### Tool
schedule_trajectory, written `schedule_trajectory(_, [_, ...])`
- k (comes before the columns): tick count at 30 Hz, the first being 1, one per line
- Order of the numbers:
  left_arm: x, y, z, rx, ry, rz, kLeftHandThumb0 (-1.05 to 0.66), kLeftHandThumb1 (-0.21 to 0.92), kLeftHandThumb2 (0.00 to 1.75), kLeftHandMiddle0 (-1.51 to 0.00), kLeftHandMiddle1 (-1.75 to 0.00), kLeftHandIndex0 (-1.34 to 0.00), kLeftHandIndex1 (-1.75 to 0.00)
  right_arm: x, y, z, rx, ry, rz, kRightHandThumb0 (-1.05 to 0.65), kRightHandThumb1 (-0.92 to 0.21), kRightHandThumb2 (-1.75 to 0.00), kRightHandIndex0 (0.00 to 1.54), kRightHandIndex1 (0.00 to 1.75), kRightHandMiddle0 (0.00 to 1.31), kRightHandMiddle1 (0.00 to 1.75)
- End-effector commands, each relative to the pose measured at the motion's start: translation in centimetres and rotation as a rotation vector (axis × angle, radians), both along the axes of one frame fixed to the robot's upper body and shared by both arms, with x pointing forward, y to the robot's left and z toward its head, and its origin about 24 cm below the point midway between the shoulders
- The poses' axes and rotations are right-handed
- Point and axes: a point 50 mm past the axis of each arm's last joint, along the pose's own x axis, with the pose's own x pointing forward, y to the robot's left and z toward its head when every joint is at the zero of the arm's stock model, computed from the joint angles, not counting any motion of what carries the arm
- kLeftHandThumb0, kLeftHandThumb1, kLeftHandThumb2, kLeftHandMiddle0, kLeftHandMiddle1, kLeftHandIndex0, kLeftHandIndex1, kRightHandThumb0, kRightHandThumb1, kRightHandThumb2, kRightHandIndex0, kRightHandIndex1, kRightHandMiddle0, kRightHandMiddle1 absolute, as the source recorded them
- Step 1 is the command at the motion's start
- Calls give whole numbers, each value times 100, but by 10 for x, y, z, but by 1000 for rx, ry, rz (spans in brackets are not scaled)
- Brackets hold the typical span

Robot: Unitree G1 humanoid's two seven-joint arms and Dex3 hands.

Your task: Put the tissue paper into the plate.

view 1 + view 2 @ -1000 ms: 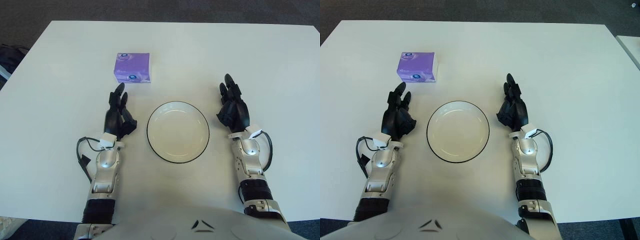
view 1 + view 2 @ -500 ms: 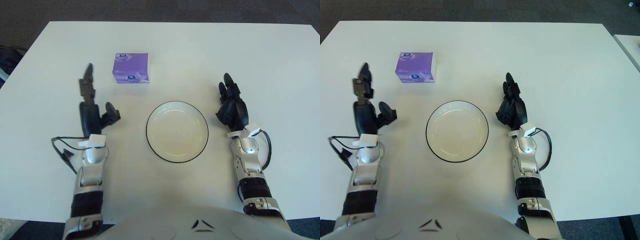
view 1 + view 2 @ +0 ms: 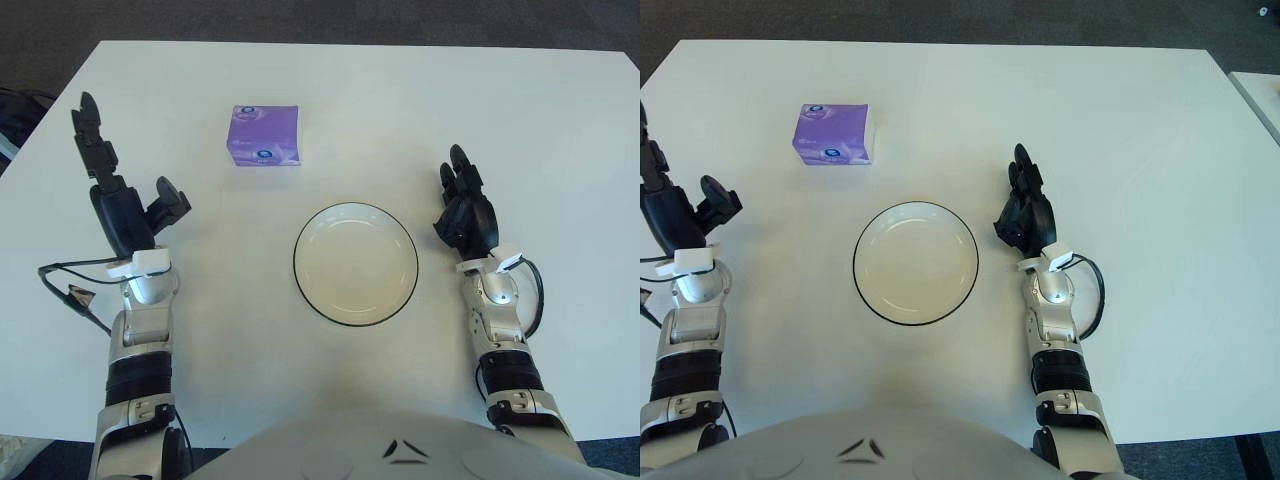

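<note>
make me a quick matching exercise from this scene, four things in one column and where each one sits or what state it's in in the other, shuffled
Column one:
1. tissue pack
2. plate
3. left hand
4. right hand

Column two:
a. beside the plate on its right side, holding nothing
b. purple, on the table beyond the plate and to its left
c. fingers spread, raised to the left of the tissue pack
d. white with a dark rim, nothing in it, between the two arms

Pairs: 1-b, 2-d, 3-c, 4-a
</note>
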Motion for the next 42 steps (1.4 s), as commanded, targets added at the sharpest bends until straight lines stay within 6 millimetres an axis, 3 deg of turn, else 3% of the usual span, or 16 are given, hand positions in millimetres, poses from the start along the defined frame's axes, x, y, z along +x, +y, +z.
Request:
schedule_trajectory(1, [-1, 2, 0, 7, -11, 4, -98, 92, 92, -6, 0, 0, -22, -18, -1, -43, 7, 202, -19, -84, -92, -105, 0, 0, 0, 8])
schedule_trajectory(42, [2, 3, -3, 6, -9, 4, -98, 92, 92, -6, 0, 0, -22, -14, 0, -45, 7, 206, -19, -84, -92, -105, 0, 0, 0, 8])
